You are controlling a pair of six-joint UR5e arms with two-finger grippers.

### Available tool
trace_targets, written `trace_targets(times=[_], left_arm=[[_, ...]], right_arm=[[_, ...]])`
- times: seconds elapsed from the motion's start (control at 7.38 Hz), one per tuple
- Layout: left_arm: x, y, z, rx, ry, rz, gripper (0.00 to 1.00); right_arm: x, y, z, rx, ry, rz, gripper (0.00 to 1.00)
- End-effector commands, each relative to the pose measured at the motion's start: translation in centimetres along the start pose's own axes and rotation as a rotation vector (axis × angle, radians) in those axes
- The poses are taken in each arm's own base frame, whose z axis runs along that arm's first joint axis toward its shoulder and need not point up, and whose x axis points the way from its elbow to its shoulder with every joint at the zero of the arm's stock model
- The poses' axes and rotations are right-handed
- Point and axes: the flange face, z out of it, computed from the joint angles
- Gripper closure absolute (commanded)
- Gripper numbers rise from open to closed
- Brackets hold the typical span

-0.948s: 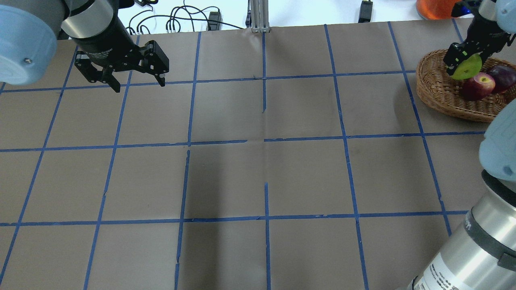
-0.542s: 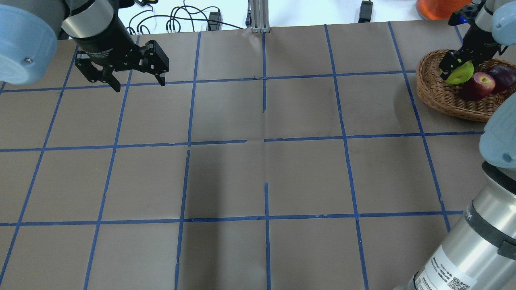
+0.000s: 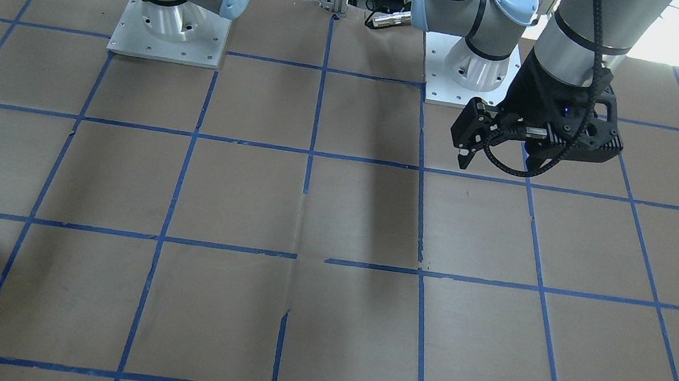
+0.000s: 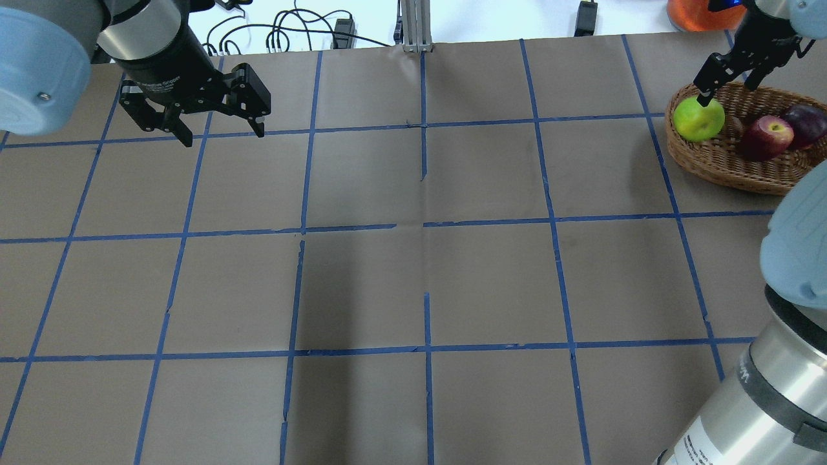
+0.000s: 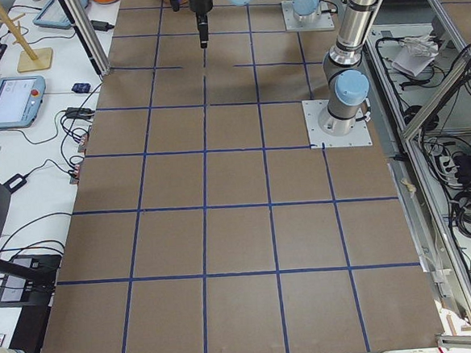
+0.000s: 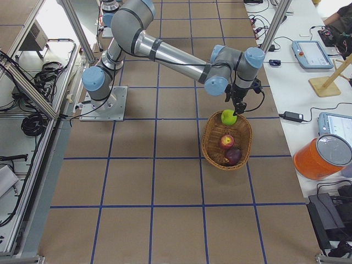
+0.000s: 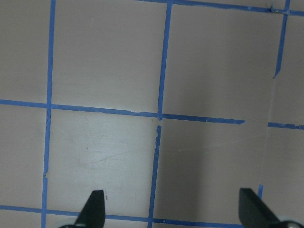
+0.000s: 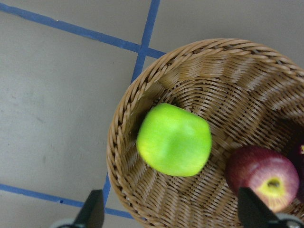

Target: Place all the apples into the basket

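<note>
The wicker basket [image 4: 723, 165] stands at the table's far right. The green apple [image 4: 699, 119] lies in it against the left rim, free of the fingers. The red apple [image 4: 765, 137] and the dark purple apple [image 4: 806, 124] lie beside it. My right gripper [image 4: 714, 81] hangs open just above the green apple. In the right wrist view the green apple [image 8: 174, 140], the red apple [image 8: 263, 175] and the basket [image 8: 128, 118] show between the spread fingertips [image 8: 95, 209]. My left gripper [image 4: 224, 135] is open and empty over the far left of the table; the left wrist view shows only paper.
An orange container [image 4: 694, 13] stands behind the basket, off the table's far right corner. Cables [image 4: 291, 32] and a metal post [image 4: 413, 26] lie along the far edge. Blue tape lines [image 4: 426, 226] grid the brown paper.
The right gripper let go of the green apple and rose away from it. The apple now lies in the basket by the left rim. The left arm has not moved.
</note>
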Motion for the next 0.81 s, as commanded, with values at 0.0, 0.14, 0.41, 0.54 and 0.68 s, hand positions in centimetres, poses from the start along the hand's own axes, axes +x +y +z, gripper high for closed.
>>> trace_targets(times=[0.0,0.14,0.41,0.54,0.68], left_arm=[[0.0,-0.1,-0.2,0.005,0.002,-0.005,0.00],[0.0,-0.1,-0.2,0.006,0.001,-0.005,0.00],[0.0,-0.2,0.0,0.012,0.003,-0.005,0.00],[0.0,-0.2,0.0,0.012,0.001,-0.005,0.00],[0.0,-0.2,0.0,0.012,0.001,-0.005,0.00]], right_arm=[[0.7,-0.1,1.4,-0.013,-0.007,-0.063,0.00],[0.3,-0.4,0.0,0.002,0.008,-0.055,0.00],[-10.6,-1.0,-8.0,-0.001,-0.008,0.050,0.00],[-19.8,-0.8,-11.2,-0.030,-0.014,0.144,0.00],[-24.8,0.0,-13.0,-0.031,-0.043,0.150,0.00]])
